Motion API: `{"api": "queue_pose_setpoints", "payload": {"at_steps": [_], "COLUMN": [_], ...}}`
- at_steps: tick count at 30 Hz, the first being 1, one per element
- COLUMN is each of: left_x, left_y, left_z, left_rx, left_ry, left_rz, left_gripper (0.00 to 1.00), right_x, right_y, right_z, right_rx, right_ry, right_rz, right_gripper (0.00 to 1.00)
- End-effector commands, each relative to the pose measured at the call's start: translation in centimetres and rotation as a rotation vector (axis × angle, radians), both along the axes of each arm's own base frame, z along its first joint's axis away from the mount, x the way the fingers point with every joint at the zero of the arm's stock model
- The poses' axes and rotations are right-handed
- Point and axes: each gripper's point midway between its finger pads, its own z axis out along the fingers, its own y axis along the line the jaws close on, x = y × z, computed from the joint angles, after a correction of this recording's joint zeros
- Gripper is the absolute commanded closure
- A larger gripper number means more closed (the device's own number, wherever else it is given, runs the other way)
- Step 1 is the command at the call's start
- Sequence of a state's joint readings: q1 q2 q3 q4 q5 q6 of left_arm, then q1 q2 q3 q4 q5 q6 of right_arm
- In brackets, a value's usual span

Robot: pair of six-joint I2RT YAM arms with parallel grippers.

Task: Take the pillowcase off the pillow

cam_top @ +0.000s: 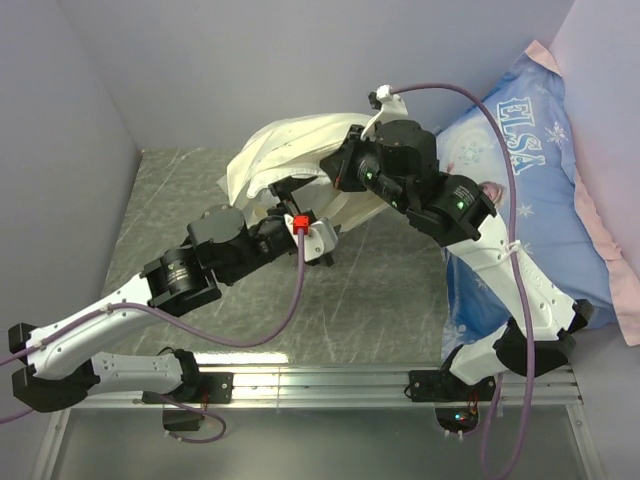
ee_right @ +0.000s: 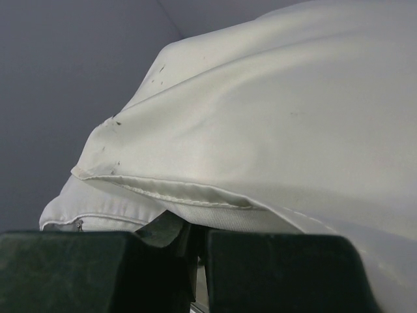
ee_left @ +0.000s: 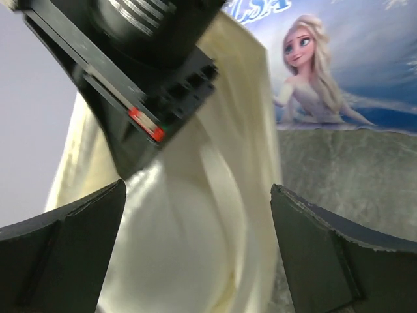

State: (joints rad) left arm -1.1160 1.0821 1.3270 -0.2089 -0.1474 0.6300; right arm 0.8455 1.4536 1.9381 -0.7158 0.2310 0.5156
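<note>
The cream pillowcase [cam_top: 278, 150] hangs lifted in a wrinkled bundle above the back of the table. My right gripper [cam_top: 330, 168] is shut on its hemmed edge [ee_right: 189, 195] and holds it up; in the right wrist view its fingers [ee_right: 273, 274] are closed together under the fabric [ee_right: 273, 124]. My left gripper [cam_top: 281, 198] is open just below and in front of the bundle. In the left wrist view its jaws stand wide apart with the hanging cream fabric [ee_left: 195, 228] between them, untouched. I cannot tell the white pillow apart from the case.
The blue "ELSA" pillow [cam_top: 520, 180] leans at the right wall and shows behind the fabric in the left wrist view [ee_left: 339, 65]. The grey marbled table [cam_top: 340, 300] lies under the arms. Grey walls close the left and back sides.
</note>
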Motion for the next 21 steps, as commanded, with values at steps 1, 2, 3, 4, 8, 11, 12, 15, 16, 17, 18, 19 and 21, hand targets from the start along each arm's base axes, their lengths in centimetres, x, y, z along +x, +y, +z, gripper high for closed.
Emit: {"api": "queue_pose_setpoints", "payload": {"at_steps": [1, 2, 3, 4, 8, 11, 12, 15, 16, 17, 18, 19, 21], "left_x": [0.8, 1.2, 1.5, 1.7, 2.5, 2.5, 2.1, 0.8, 0.6, 0.5, 0.1, -0.1, -0.7], "left_y": [1.2, 1.3, 1.5, 1.5, 1.7, 1.2, 1.0, 1.3, 1.5, 1.7, 2.5, 2.8, 3.3], "left_z": [3.4, 3.7, 3.8, 3.6, 3.2, 2.0, 2.1, 2.9, 3.7, 3.2, 4.1, 4.5, 5.3], "left_rx": [-0.036, -0.045, -0.048, -0.049, -0.036, -0.001, -0.005, -0.061, -0.097, -0.104, -0.136, -0.156, -0.186], "left_ry": [-0.067, -0.062, -0.063, -0.06, -0.031, 0.01, 0.014, 0.019, -0.001, -0.005, -0.026, -0.039, -0.054], "left_rz": [0.058, 0.058, 0.064, 0.064, 0.056, 0.02, -0.007, -0.047, -0.047, -0.045, -0.04, -0.039, -0.056], "left_gripper": [0.03, 0.03, 0.04, 0.04, 0.05, 0.08, 0.08, 0.08, 0.06, 0.05, 0.03, 0.01, 0.01], "right_x": [-1.0, -1.3, -1.3, -1.6, -2.1, -2.2, -2.2, -2.2, -2.2, -2.1, -2.1, -2.1, -2.0], "right_y": [-0.4, -0.3, -0.3, -0.6, -1.1, -1.4, -1.5, -1.7, -1.7, -1.7, -1.7, -1.6, -1.5], "right_z": [3.1, 3.1, 2.5, 2.7, 2.2, 2.3, 2.5, 2.8, 2.8, 2.6, 2.6, 2.5, 2.3], "right_rx": [0.071, 0.071, 0.061, 0.066, 0.07, 0.071, 0.069, 0.066, 0.065, 0.061, 0.061, 0.058, 0.056], "right_ry": [-0.091, -0.091, -0.086, -0.091, -0.091, -0.095, -0.099, -0.103, -0.104, -0.103, -0.103, -0.1, -0.098], "right_rz": [0.0, 0.003, 0.003, -0.001, -0.005, -0.011, -0.012, -0.02, -0.02, -0.021, -0.021, -0.019, -0.018], "right_gripper": [1.0, 1.0, 1.0, 1.0, 1.0, 1.0, 1.0, 1.0, 1.0, 1.0, 1.0, 1.0, 1.0]}}
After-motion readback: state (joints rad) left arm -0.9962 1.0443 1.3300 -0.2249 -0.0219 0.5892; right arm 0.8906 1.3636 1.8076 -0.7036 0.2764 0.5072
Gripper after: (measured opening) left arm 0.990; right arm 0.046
